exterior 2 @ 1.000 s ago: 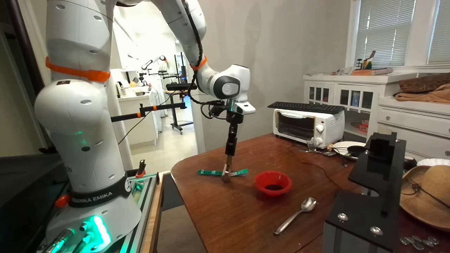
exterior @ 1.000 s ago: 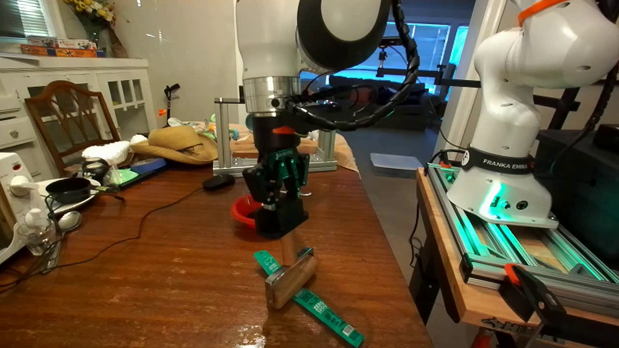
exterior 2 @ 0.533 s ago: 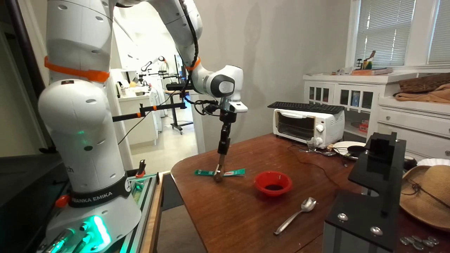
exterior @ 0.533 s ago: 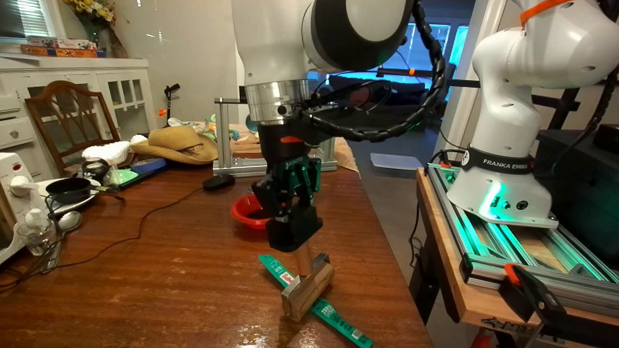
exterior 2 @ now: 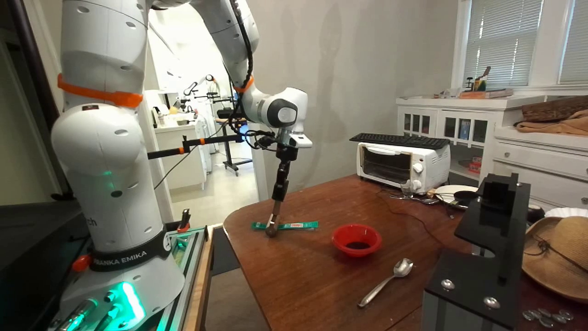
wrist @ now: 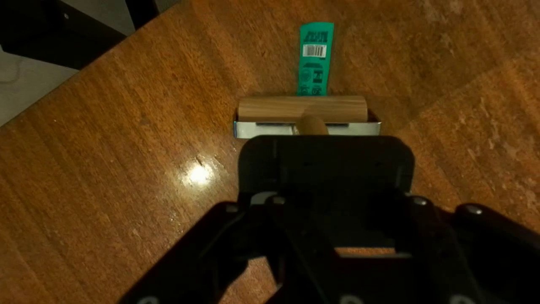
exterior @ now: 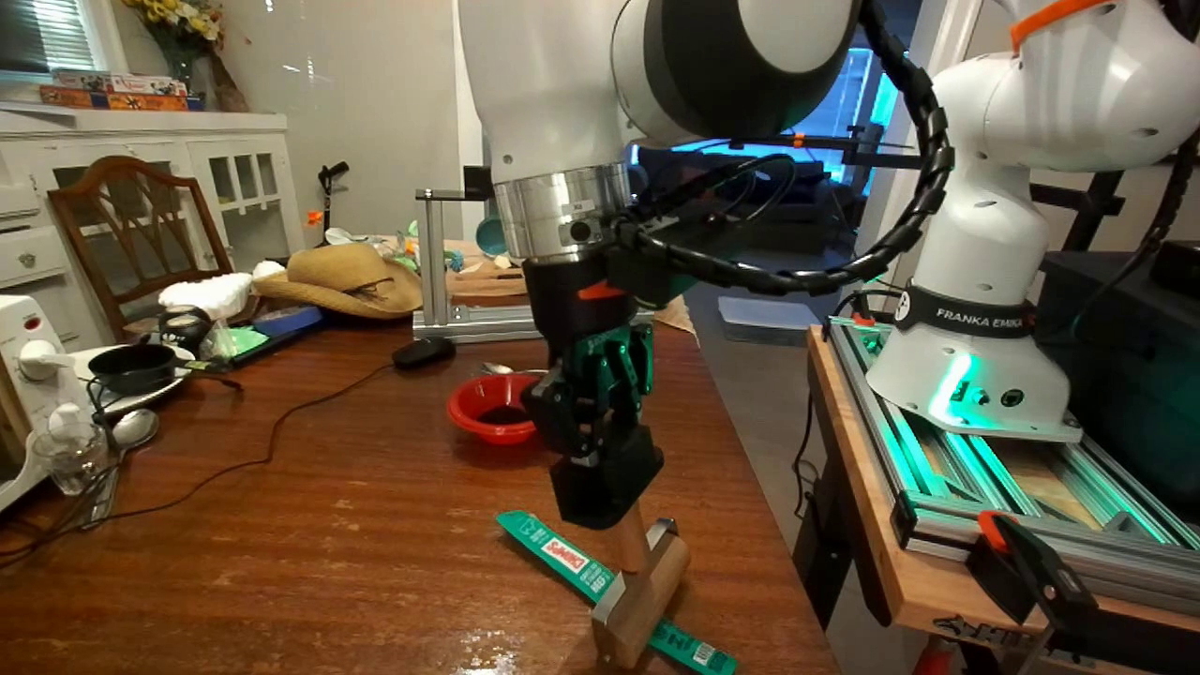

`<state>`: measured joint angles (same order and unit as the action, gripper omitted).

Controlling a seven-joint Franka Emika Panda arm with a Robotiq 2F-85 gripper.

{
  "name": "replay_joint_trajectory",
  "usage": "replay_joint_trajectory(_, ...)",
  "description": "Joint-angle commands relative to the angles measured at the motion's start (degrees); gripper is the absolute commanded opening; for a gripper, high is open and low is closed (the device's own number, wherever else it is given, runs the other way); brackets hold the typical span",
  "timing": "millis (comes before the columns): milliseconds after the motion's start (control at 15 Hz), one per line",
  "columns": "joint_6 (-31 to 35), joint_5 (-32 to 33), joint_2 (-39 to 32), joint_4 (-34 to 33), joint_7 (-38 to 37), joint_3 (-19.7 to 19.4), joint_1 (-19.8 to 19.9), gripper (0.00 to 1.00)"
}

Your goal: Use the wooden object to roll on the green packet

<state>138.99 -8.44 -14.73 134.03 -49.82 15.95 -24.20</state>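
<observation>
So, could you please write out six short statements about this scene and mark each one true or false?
1. The fingers are closed on the handle of the wooden roller. True.
2. The roller sits crosswise over the green packet. True.
3. In the wrist view, no part of the packet shows past the roller. False: the end with the barcode sticks out.
4. A metal spoon lies on the wooden table, apart from the red bowl. True.
5. The packet lies inside the bowl. False: it lies on the table, apart from the bowl.
6. The handle lies flat on the table. False: it rises toward the fingers.
</observation>
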Motion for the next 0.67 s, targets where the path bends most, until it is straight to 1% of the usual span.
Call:
replay_joint_trajectory(0,1.09,-2.33,-3.57,1.42,0.96,1.55,-0.25,0.22)
replay_joint_trajectory(200,0.91,-4.97,-3.28,2.38,2.28,2.81,-0.3,0.22)
replay_joint_trajectory(400,2.3,-8.25,-2.73,3.65,3.24,3.85,-0.32,0.22)
replay_joint_trajectory(600,2.59,-10.61,-2.94,4.04,5.68,4.18,0.22,0.22)
